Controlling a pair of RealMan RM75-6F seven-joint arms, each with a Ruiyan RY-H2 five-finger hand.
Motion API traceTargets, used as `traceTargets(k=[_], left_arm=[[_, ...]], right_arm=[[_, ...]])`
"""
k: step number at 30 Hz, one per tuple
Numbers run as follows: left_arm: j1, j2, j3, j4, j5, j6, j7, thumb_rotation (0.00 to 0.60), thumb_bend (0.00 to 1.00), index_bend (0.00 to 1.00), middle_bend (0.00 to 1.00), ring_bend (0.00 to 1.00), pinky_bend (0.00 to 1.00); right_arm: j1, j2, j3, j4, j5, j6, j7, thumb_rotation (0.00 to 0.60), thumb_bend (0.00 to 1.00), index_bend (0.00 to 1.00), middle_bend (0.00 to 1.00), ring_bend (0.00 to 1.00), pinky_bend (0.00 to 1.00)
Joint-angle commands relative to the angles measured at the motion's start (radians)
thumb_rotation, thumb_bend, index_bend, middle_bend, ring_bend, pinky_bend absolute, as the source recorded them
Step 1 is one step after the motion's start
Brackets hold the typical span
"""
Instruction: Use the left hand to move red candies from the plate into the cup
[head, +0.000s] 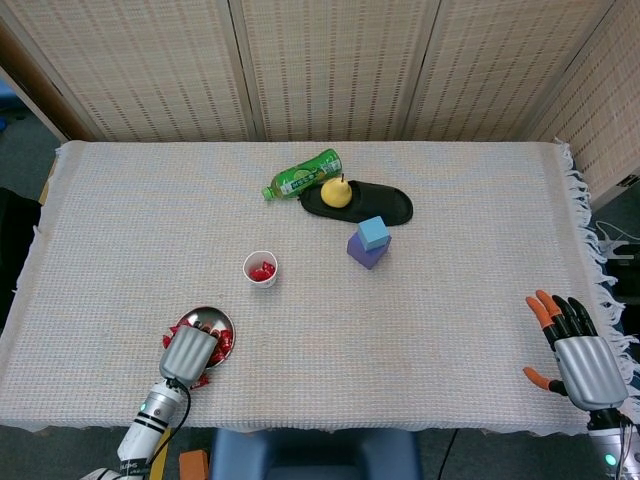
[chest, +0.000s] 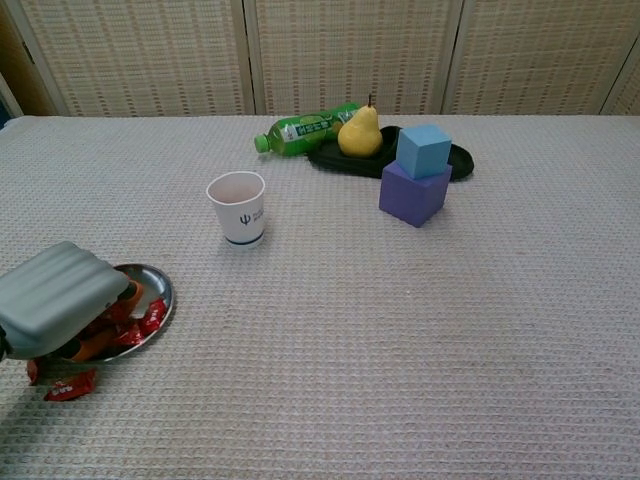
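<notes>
1. Your left hand (chest: 55, 297) covers the plate (head: 203, 320) of red candies (chest: 130, 328) near the worktop's front-left corner; whether its fingers grasp one cannot be told.
2. A loose hold drops candy short of the cup (chest: 238, 207); wrappers already lie off-plate. Your right hand (head: 578, 350) rests splayed, empty.

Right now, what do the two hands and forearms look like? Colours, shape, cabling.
Left hand: ribbed grey back shell, fingers orange-tipped, silver wrist with a black band, and a thin black cable alongside. Right hand: same ribbed grey shell, black fingers with orange tips, an orange thumb, and a small green light near the wrist.
</notes>
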Motion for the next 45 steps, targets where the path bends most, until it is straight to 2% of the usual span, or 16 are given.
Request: traceTargets(k=[1, 13, 20, 27, 35, 39, 45], left_arm=[[0.003, -0.001, 0.002, 0.007, 0.018, 0.011, -0.008, 0.600, 0.44, 0.63, 0.60, 0.57, 0.94], [0.017, 0.027, -0.010, -0.010, 0.058, 0.038, -0.038, 0.600, 0.47, 0.66, 0.64, 0.60, 0.97], [0.014, 0.093, -0.039, -0.113, 0.044, 0.032, -0.059, 0.600, 0.47, 0.67, 0.65, 0.60, 0.98], [-0.011, 0.187, -0.091, -0.271, -0.006, -0.017, -0.111, 0.600, 0.48, 0.67, 0.65, 0.60, 0.98], [-0.082, 0.264, -0.190, -0.422, -0.085, -0.087, -0.120, 0.600, 0.48, 0.67, 0.65, 0.60, 0.98], [-0.130, 0.271, -0.237, -0.442, -0.126, -0.115, -0.091, 0.600, 0.48, 0.67, 0.65, 0.61, 0.98], [-0.218, 0.221, -0.280, -0.386, -0.146, -0.165, -0.068, 0.600, 0.48, 0.67, 0.65, 0.61, 0.98]], right_arm=[[0.000, 0.000, 0.000, 0.000, -0.001, 0.001, 0.001, 0.600, 0.00, 0.00, 0.00, 0.00, 0.00], [0.000, -0.001, -0.003, -0.002, -0.005, 0.000, -0.004, 0.600, 0.00, 0.00, 0.00, 0.00, 0.00], [0.005, -0.002, -0.002, 0.000, 0.001, -0.012, -0.004, 0.600, 0.00, 0.00, 0.00, 0.00, 0.00], [0.004, -0.001, -0.001, -0.001, 0.004, -0.011, -0.005, 0.600, 0.00, 0.00, 0.00, 0.00, 0.00], [0.003, -0.001, 0.004, -0.002, 0.014, -0.010, -0.005, 0.600, 0.00, 0.00, 0.00, 0.00, 0.00], [0.004, 0.000, 0.008, -0.001, 0.024, -0.014, -0.001, 0.600, 0.00, 0.00, 0.00, 0.00, 0.00], [0.003, 0.002, 0.017, 0.001, 0.042, -0.013, 0.007, 0.600, 0.00, 0.00, 0.00, 0.00, 0.00]])
